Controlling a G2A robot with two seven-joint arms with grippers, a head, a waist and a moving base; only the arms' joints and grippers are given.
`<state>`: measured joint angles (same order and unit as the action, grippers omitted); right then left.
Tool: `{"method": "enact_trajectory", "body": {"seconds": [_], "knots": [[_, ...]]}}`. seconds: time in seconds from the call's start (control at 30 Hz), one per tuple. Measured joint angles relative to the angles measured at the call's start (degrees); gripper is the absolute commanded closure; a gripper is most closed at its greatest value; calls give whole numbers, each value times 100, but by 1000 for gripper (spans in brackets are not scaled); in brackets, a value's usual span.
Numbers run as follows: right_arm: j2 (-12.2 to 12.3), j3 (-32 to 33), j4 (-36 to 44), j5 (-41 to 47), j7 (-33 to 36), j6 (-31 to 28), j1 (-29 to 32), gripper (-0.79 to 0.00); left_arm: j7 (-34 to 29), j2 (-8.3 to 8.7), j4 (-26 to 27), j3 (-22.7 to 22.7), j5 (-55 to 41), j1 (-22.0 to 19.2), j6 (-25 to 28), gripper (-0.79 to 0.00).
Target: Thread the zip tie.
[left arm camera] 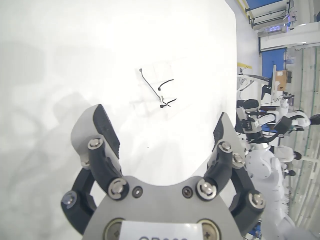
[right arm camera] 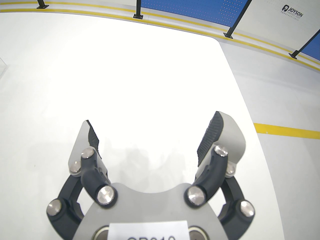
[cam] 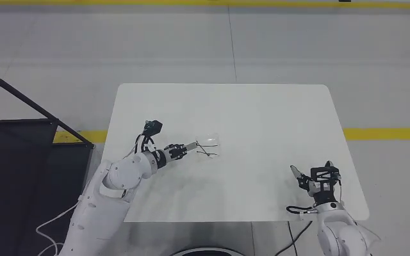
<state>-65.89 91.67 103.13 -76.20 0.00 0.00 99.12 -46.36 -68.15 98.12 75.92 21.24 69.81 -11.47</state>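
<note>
Item: zip tie (cam: 208,151), black, lying flat mid-table (cam: 269,115), just right of my left jaws, its long strand slanted across their line. Left jaws: released, empty, the nearer pair. Right jaws: released, empty, near-right corner, well apart.

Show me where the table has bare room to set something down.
Free: the wide stretch between the zip ties and the right claw, and the far half of the table. Crowded: just ahead of the left claw, where the zip ties lie.
</note>
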Motion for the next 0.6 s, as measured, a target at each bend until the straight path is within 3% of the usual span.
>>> {"method": "enact_trajectory", "body": {"seconds": [0.43, 0.6], "knots": [[0, 0, 0, 0, 0, 0, 0, -785, 206, -10, -131, -80, 26, 55, 21, -785], [0, 0, 0, 0, 0, 0, 0, -785, 307, -53, -232, -268, -147, -160, -126, -785]]}}
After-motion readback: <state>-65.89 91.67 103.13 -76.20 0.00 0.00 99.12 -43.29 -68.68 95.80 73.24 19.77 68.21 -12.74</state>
